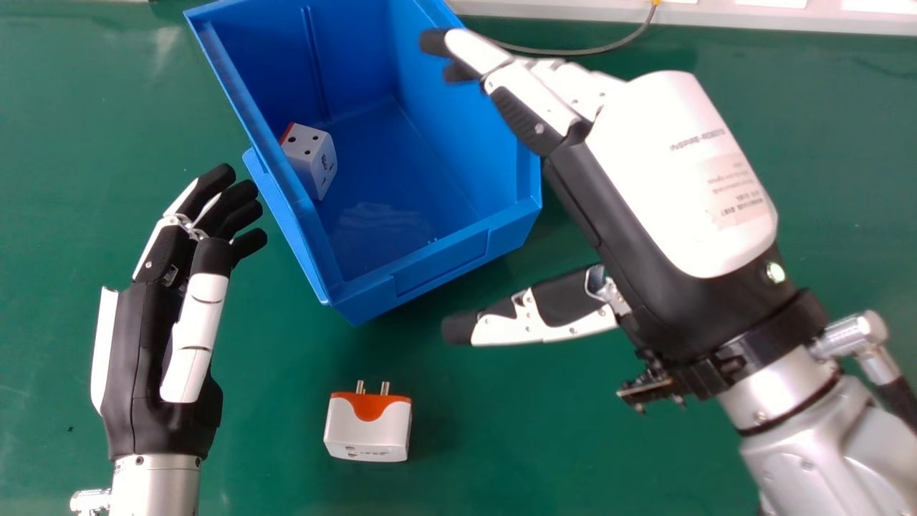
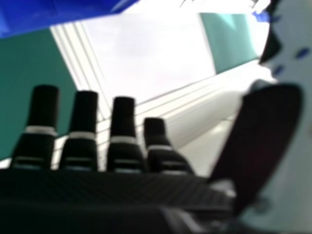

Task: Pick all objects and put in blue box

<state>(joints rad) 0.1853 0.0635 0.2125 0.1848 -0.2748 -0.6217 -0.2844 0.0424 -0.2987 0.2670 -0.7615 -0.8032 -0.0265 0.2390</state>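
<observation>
My right hand (image 1: pixel 666 186) is above the blue box's right side in the head view, open and holding nothing, its thumb held apart below. In the right hand view that hand (image 2: pixel 124 141) has straight fingers. The blue box (image 1: pixel 444 269) stands on the table with a white and orange adapter (image 1: pixel 311 158) inside, against its left wall. A second white adapter (image 1: pixel 367 430) with an orange top and metal pins lies on the table nearer to me. My left hand (image 1: pixel 157 322) is left of the box, fingers extended, touching neither adapter.
The green table (image 1: pixel 279 380) surrounds the box. A grey cable (image 1: pixel 587 51) runs along the far edge, beside a white strip (image 1: pixel 824 20). Part of the blue box (image 2: pixel 53 12) also appears in the right hand view.
</observation>
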